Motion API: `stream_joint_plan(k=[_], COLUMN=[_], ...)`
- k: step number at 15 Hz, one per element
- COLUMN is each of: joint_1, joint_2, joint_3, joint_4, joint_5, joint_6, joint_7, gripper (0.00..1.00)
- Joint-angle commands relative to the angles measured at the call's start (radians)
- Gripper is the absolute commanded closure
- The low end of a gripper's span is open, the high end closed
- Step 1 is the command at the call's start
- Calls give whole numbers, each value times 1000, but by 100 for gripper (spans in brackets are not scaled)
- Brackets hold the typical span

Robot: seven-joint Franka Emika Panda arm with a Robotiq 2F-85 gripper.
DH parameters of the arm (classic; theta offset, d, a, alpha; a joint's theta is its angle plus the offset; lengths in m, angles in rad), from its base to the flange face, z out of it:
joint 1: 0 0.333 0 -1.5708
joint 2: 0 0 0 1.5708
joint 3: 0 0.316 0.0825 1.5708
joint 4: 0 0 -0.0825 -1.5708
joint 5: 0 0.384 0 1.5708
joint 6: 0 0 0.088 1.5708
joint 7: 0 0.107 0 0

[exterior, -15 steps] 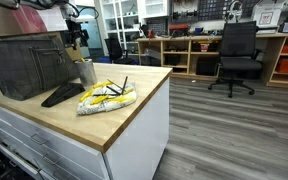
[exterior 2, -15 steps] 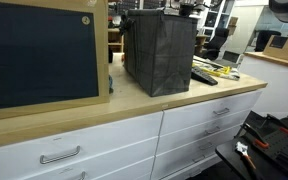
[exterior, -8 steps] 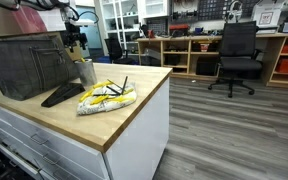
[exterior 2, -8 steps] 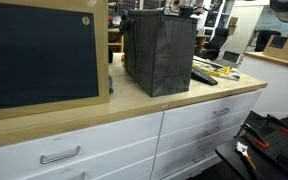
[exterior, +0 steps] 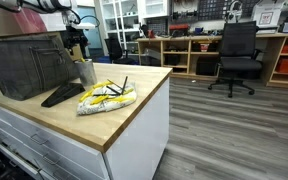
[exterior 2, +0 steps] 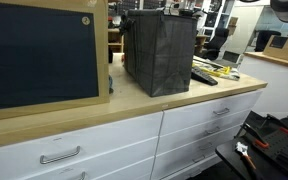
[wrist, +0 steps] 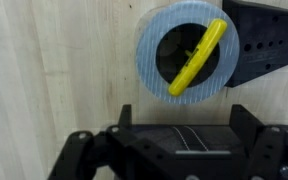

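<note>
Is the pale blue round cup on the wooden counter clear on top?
No, the wrist view from above shows a yellow stick-shaped object lying slanted across the top of the pale blue round cup.

Three cameras, one table [exterior: 124, 115], very different angles.
An exterior view sits off the table's corner, facing the shelving [exterior: 184, 45]. An exterior view sits low by the drawers [exterior 2: 74, 150]. Both exterior views share the mesh bin [exterior: 24, 62]. The wrist view stares straight down, close over the cup [wrist: 146, 55].
</note>
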Motion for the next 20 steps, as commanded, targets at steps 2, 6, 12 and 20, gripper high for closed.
stream_joint_plan(k=[2, 6, 12, 20], joint_1=[8, 20, 45, 34], joint_2=[-3, -27, -61, -116], joint_3=[-6, -18, -20, -13], joint_4=[3, -27, -49, -148], joint_5=[-15, -46, -58, -47], joint_6=[-4, -16, -19, 23], joint_7=[-6, 24, 92, 151], gripper=[0, 0, 0, 0])
